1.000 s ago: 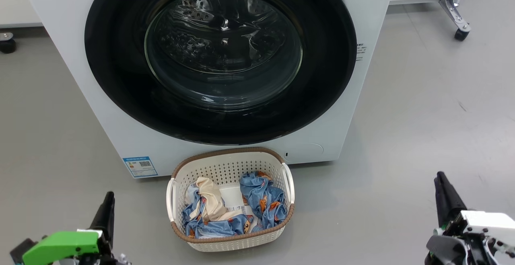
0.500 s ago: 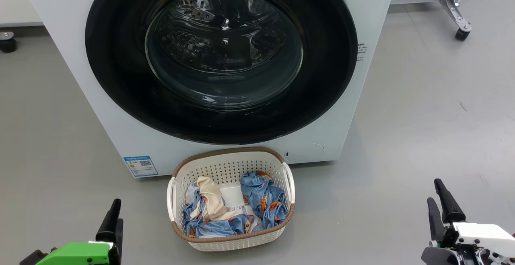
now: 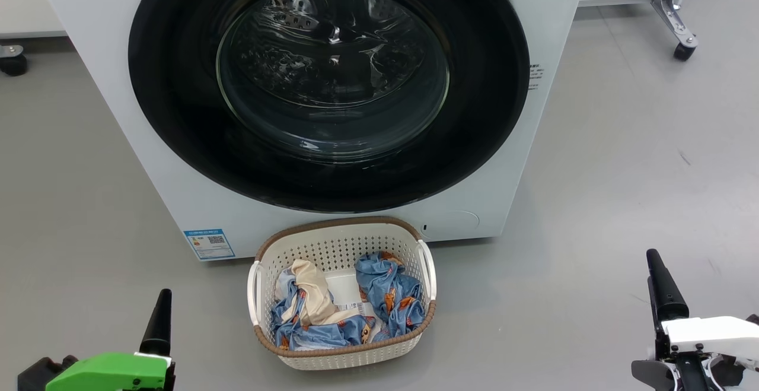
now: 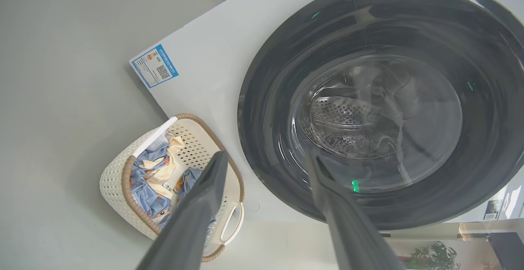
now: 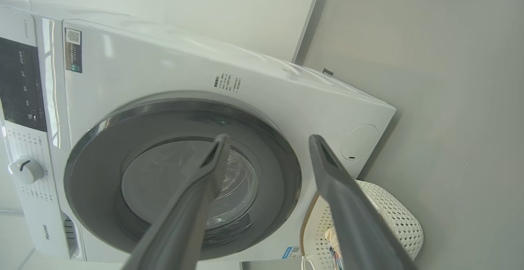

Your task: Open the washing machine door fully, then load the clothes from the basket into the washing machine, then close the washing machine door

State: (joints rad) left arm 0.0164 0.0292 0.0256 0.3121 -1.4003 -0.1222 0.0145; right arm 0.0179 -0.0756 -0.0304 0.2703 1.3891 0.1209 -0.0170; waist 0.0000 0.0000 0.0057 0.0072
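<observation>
The white washing machine (image 3: 89, 53) stands in front of me, and its round black washing machine door (image 3: 172, 112) lies flat against the front, shut. On the floor just before it sits the cream basket (image 3: 332, 245), holding the light blue and cream clothes (image 3: 388, 296). My left gripper (image 3: 163, 305) is low at the left of the basket and my right gripper (image 3: 661, 278) low at the right, both well apart from it. In the left wrist view the left gripper (image 4: 268, 155) is open and empty before the door (image 4: 266, 98). The right gripper (image 5: 269, 137) is likewise open and empty.
Grey floor (image 3: 622, 171) spreads on both sides of the machine. A caster on a metal leg (image 3: 682, 50) stands at the back right, another wheel (image 3: 12, 62) at the back left. The machine's panel with a white knob (image 5: 25, 170) is in the right wrist view.
Both grippers have gone from shut to open. The left one sits a little lower in the head view; the right one has shifted slightly. Door, basket and clothes are as before.
</observation>
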